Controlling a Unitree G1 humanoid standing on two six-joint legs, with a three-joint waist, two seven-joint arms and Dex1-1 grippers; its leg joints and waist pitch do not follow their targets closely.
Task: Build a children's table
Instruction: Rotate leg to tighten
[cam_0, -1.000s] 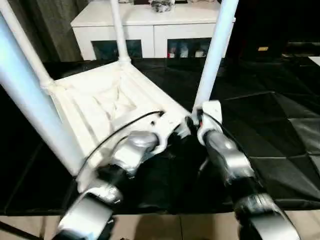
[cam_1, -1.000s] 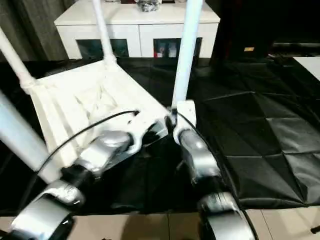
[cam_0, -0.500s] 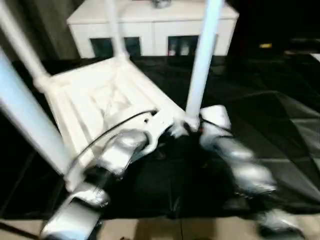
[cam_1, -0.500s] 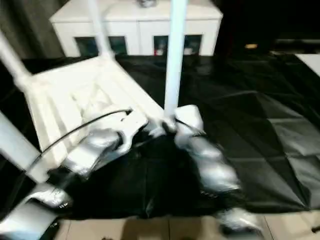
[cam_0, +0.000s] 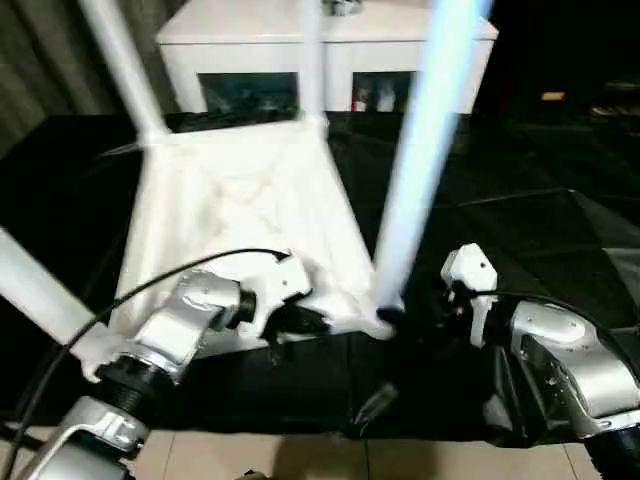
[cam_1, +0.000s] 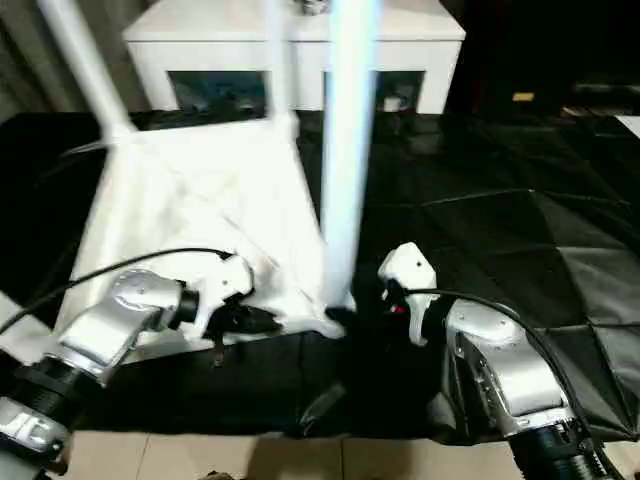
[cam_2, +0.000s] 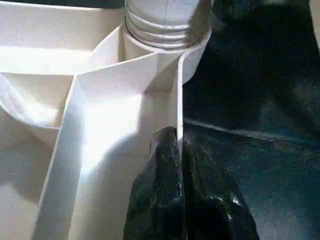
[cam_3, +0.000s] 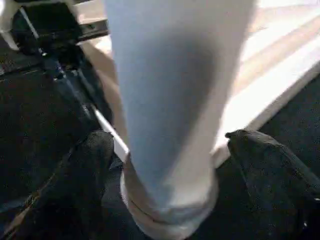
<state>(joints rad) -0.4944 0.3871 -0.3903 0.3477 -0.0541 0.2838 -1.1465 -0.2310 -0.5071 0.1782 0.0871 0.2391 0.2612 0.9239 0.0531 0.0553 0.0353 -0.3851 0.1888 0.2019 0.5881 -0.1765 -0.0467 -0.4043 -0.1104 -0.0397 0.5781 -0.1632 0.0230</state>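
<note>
Left gripper pinched shut on near rim of upturned children's table, right gripper spread wide either side of nearest leg, seemingly not touching, table on black sheet, white cabinet beyond table.

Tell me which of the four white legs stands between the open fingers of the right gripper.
The near right leg, rising from the corner socket closest to the right gripper. The other three legs stand at the far corners and the near left corner.
</note>
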